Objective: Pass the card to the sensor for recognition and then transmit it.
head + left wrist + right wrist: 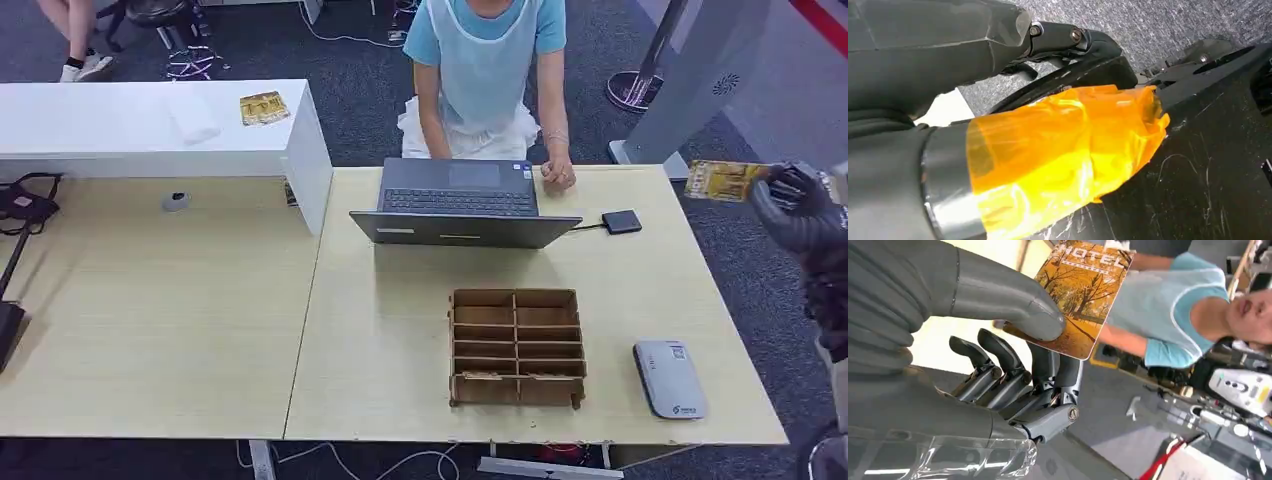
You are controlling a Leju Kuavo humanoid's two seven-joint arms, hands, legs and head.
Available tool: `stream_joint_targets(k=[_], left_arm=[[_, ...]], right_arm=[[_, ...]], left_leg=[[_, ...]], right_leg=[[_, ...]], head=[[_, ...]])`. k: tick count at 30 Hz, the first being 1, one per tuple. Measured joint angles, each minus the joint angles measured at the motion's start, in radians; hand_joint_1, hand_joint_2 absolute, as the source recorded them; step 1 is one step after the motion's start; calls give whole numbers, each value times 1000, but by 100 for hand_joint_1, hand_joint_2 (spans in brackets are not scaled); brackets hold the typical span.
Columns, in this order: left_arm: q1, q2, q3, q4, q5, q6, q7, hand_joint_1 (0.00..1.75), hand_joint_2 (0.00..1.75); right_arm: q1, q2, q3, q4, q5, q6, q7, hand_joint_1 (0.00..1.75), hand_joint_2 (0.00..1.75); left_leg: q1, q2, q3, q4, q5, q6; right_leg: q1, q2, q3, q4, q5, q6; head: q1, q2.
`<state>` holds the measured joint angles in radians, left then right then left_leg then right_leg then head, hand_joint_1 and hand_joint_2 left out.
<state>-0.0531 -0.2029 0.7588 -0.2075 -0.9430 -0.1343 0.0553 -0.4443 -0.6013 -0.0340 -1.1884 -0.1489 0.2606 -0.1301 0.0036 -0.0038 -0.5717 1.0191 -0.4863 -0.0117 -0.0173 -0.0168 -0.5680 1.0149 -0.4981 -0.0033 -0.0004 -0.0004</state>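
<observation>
On the left, a long white counter (pixel 150 130) carries a second yellow card (pixel 264 108), lying flat near its right end. Right of it stands the pale wooden table (pixel 400 330), with an open dark grey laptop (pixel 462 203) at its far edge and a person in a light blue shirt (pixel 487 70) seated behind it, one hand resting beside the keyboard. In front of the laptop sits a brown wooden divided organiser box (pixel 516 347). Further right, a small black square sensor pad (pixel 621 221) is cabled to the laptop, and a grey-and-white handheld device (pixel 669 378) lies near the table's front right corner.

At the far right, the robot's right hand (pixel 800 212) holds the orange autumn-print hotel card (pixel 727 181) in the air, above and beyond the table's right edge; the wrist view shows the thumb pressing the card against the darker fingers (pixel 998 365). Whether the left hand's fingers are apart or closed, I cannot tell.

The step in hand looks like carrying the card toward recognition. The next move likely calls for swinging the right arm leftward and lowering the card flat over the black pad, keeping the pinch firm.
</observation>
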Motion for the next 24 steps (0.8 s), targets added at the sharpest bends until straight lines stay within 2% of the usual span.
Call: stream_joint_targets(k=[3,8,11,19,24], left_arm=[[3,-1,8,0,0,0,-7,0,0],[3,-2,14,0,-3,0,-10,0,0],[3,-3,17,0,-7,1,-10,0,0],[2,-3,24,0,-22,1,-10,0,0],[1,-5,25,0,-32,1,-10,0,0]], right_arm=[[106,-49,-38,-48,-74,71,-9,175,175],[233,-116,-86,-104,-114,130,-3,175,175],[287,-165,-88,-129,-118,163,16,175,175],[340,-256,-58,-152,-122,204,53,175,175],[340,-273,-7,-133,-114,202,67,175,175]], left_leg=[[0,-1,-1,0,0,0],[0,0,-1,0,0,1],[0,0,-1,0,0,1],[0,0,0,0,0,1],[0,0,-1,0,0,0]], right_leg=[[0,-2,0,0,0,0],[0,-1,0,0,0,0],[0,-1,0,0,0,0],[0,0,0,0,0,0],[0,0,0,0,0,0]], head=[[0,0],[0,0],[0,0],[0,0],[0,0]])
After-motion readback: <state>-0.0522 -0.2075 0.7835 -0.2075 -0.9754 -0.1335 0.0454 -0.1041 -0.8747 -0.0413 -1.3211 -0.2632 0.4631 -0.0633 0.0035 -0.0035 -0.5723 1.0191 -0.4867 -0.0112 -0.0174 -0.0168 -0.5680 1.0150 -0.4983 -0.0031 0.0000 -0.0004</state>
